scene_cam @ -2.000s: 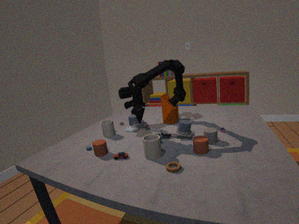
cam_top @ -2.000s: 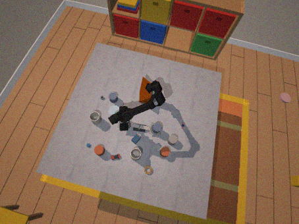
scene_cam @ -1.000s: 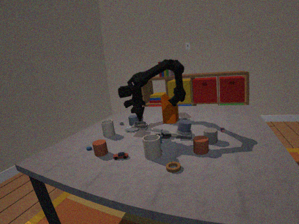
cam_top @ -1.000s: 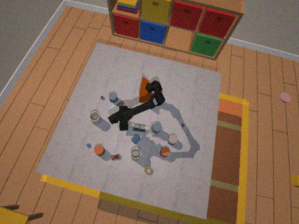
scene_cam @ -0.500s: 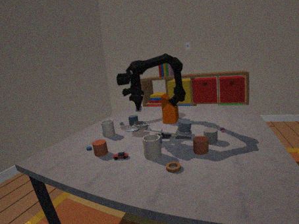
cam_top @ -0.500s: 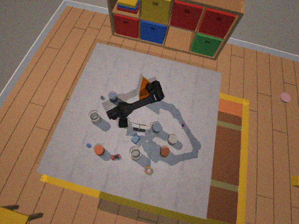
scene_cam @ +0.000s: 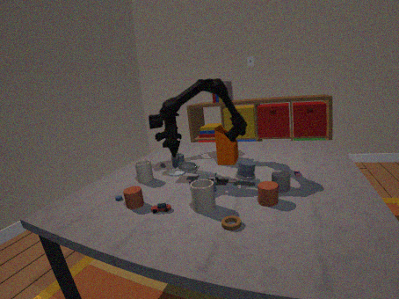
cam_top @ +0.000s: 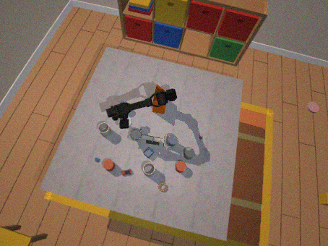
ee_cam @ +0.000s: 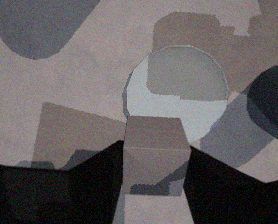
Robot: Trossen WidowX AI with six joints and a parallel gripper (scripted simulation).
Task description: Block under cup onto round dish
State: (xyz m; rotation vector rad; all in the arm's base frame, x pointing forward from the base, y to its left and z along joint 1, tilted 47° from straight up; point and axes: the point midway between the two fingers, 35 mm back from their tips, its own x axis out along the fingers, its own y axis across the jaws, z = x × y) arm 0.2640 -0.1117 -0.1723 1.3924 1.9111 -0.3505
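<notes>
My gripper (scene_cam: pixel 175 155) (ee_cam: pixel 152 149) is shut on a grey-brown block (ee_cam: pixel 152 132), held above the table beside the pale round dish (scene_cam: pixel 177 172) (ee_cam: pixel 205 117). In the wrist view the block overlaps the dish's near edge; the height between them is hard to tell. In the top view the arm hides the fingertips and most of the dish. One grey cup (scene_cam: pixel 180 158) (ee_cam: pixel 265 102) stands on the table behind the dish. The other grey cup (cam_top: pixel 170 140) (scene_cam: pixel 246 169) stands on the right end of the balance (cam_top: pixel 152 142). The balance's left end (cam_top: pixel 135 134) (scene_cam: pixel 189 167) bears no cup.
A pale open cup (cam_top: pixel 103 128) (scene_cam: pixel 144 172) stands left of the dish. Another pale cup (cam_top: pixel 148 168) (scene_cam: pixel 202 196), two orange cylinders (cam_top: pixel 108 164) (cam_top: pixel 180 166), a toy car (cam_top: pixel 126 172) and a ring (cam_top: pixel 162 187) lie nearer the front. An orange block (scene_cam: pixel 227 148) stands beside the arm's base.
</notes>
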